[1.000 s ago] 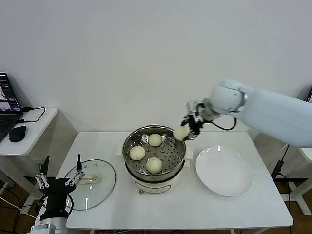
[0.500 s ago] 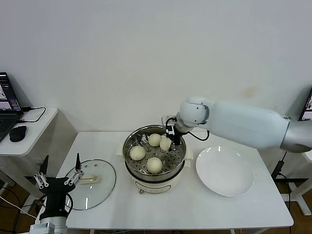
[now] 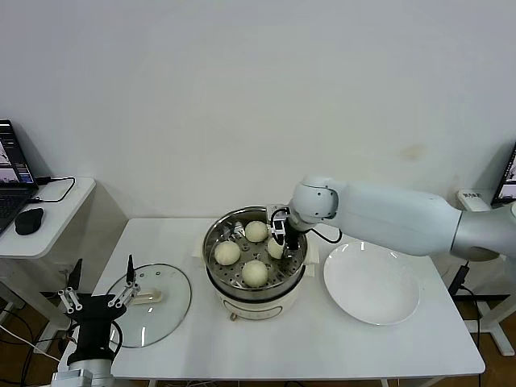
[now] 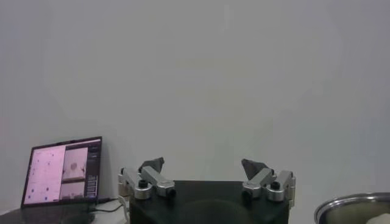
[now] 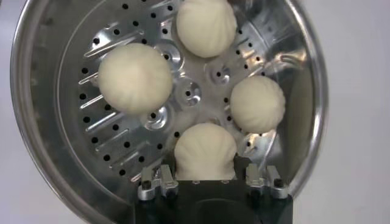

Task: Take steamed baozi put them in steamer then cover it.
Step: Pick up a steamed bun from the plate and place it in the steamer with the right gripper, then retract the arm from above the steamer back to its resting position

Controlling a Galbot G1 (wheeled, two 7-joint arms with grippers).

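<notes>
Bun number four down inside steamer, right gripper around it, grip tight or letting go, cannot tell. Next: let go, lift away, fetch cover beside resting, wide-open left gripper.

Four baozi and the right hand crowd the steamer; bare tabletop lies open in front.
</notes>
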